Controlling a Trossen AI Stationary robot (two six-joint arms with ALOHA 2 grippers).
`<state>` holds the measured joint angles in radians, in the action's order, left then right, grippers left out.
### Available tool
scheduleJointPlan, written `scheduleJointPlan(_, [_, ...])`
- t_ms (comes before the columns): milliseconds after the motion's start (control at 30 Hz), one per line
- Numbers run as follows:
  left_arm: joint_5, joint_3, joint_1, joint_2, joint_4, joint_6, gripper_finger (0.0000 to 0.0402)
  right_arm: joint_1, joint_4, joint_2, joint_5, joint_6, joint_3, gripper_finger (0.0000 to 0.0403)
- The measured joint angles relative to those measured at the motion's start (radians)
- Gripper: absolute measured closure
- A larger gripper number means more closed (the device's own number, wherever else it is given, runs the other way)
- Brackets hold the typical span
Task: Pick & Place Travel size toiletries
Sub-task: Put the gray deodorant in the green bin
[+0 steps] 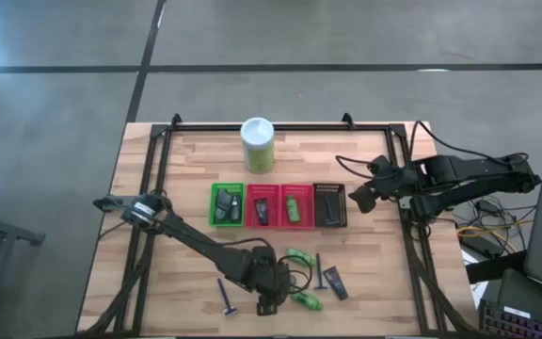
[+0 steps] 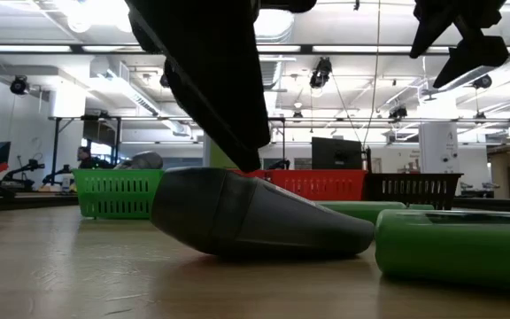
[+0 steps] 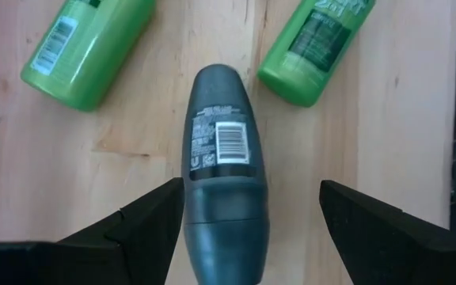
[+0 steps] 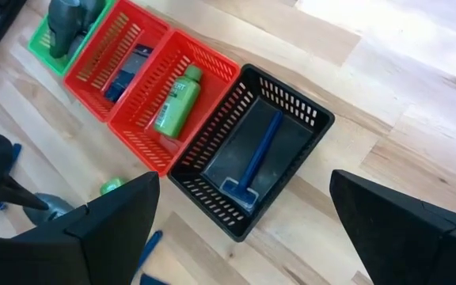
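Pale wooden planks form the table (image 1: pixel 186 169), with a row of four mesh baskets across its middle: one green basket (image 1: pixel 214 195), two red baskets (image 4: pixel 137 41), and one black basket (image 4: pixel 291 107). A tall white-and-green canister (image 1: pixel 258 144) stands just beyond them.

Sorting looks roughly half done. Each basket already holds something: two dark grey bottles in the green one, a dark packet (image 4: pixel 130 66) in the left red one, a green bottle (image 4: pixel 175 99) in the right red one, and a blue stick (image 4: pixel 261 153) in the black one.

On the near side of the table, about six items are left: one grey oval bottle (image 3: pixel 220 158), two loose green bottles (image 3: pixel 88 49) flanking it, two blue sticks (image 1: pixel 227 298), and one dark packet (image 1: pixel 335 282).

The left gripper (image 3: pixel 244 210) hangs spread wide over the grey bottle, fingers to either side, not yet closed. The right gripper (image 4: pixel 244 226) waits released to the right of the black basket, carrying nothing.
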<state>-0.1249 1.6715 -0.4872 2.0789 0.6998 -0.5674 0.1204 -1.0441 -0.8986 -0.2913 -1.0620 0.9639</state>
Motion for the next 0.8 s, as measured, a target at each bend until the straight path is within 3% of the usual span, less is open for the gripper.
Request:
scheduleJointPlan(400, [0.008, -0.038, 0.003, 0.013, -0.004, 0.036, 0.0103, 0.000, 0.001, 0.000, 0.001, -0.008, -0.019, 0.0035])
scheduleJointPlan(800, [0.011, -0.119, 0.017, 0.013, -0.114, 0.051, 0.0103, 0.000, 0.001, 0.000, -0.005, -0.008, -0.020, 0.0035])
